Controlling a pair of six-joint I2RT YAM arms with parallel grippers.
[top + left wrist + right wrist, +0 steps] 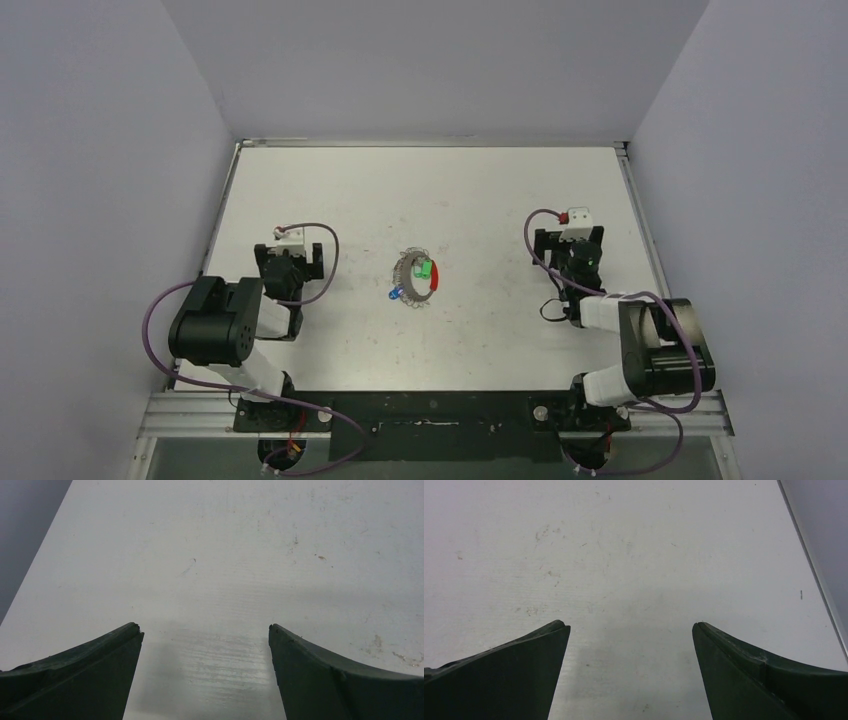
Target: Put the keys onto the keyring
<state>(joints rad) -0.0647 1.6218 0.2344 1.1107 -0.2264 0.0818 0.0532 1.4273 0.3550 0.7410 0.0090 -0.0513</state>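
Silvery-grey keyring (418,277) sits mid-table (500,200), green key (425,269) within its loop, blue key (394,295) at its near-left rim, left gripper (204,626) and right gripper (630,625) both spread wide, well apart from it.

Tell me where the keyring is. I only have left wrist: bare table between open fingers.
Observer: The keyring lies at the middle of the table, off to the right of the left hand and outside your view.
Operator: Keys?
Observer: The green key lies inside the loop by the red section. The blue key sits at its near-left edge.
Operator: Right hand?
Observer: The right hand is open too and holds nothing, to the right of the ring.
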